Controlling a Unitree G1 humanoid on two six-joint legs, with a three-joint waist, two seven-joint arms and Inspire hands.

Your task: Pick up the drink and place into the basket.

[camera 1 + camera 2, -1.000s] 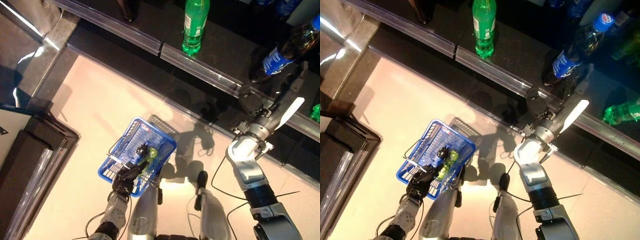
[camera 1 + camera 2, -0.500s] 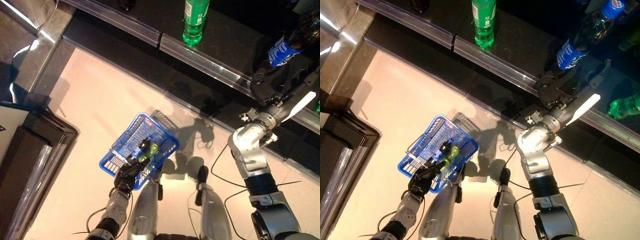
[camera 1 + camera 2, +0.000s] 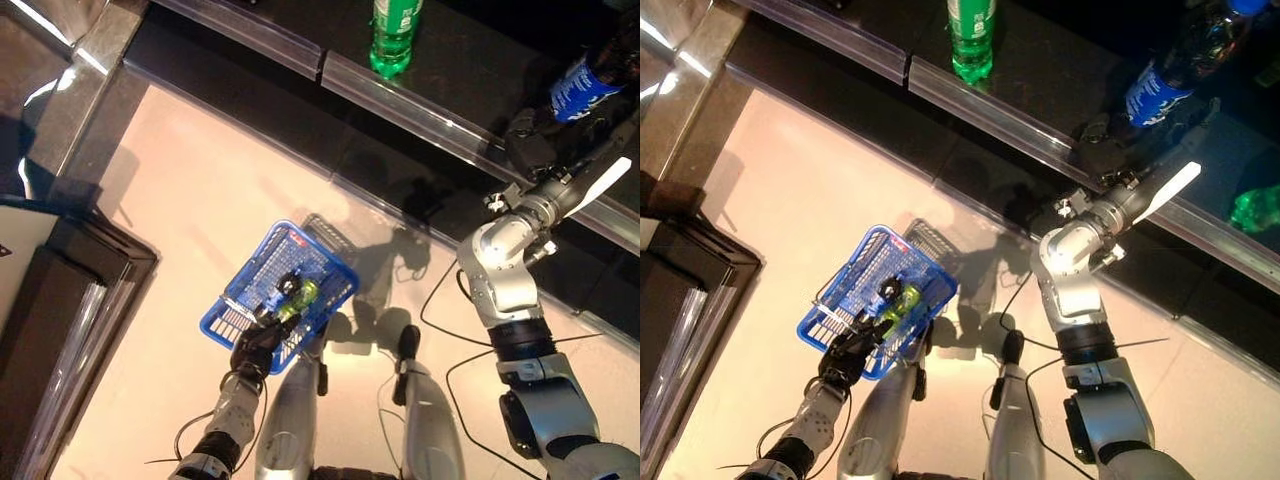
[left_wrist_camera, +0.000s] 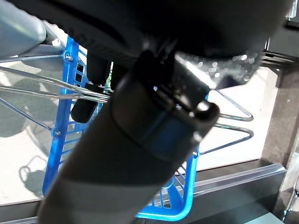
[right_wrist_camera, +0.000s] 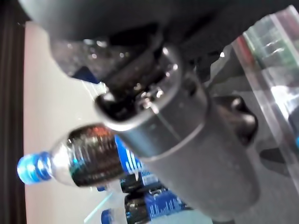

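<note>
Up on the dark shelf [image 3: 470, 75], the right hand [image 3: 533, 152] sat just below the dark cola bottle [image 3: 583, 82] w/ the blue label. Its fingers [image 3: 1098, 135] pointed at the bottle's foot. I couldn't tell if they were curled round it or just near it; the wrist view was mostly the hand's own dark bulk, w/ the bottle right past it. So the drink was on the shelf, not lifted yet, I'd say.

Low down, the left hand [image 3: 256, 348] had its fingers curled round the wire handle [image 4: 70, 93] of the blue basket [image 3: 240, 290]. The basket hung over the pale floor [image 3: 180, 200], well apart from the right hand. A small green bottle [image 3: 300, 296] and a dark one w/ a blue label lay inside it already.

What could go wrong: the bottle was tall and stood near the shelf's clear front rail [image 3: 420, 115]. A push low down w/o a good hold could tip it over or roll it away. The rail also stood in the way, so the bottle would need to go up and over it. Then a long trip across to the basket; a loose hold could drop it.

Other things: a green bottle [image 3: 394, 35] stood further along the shelf, apart. Another green one [image 3: 1255, 208] lay off to the right side.
</note>
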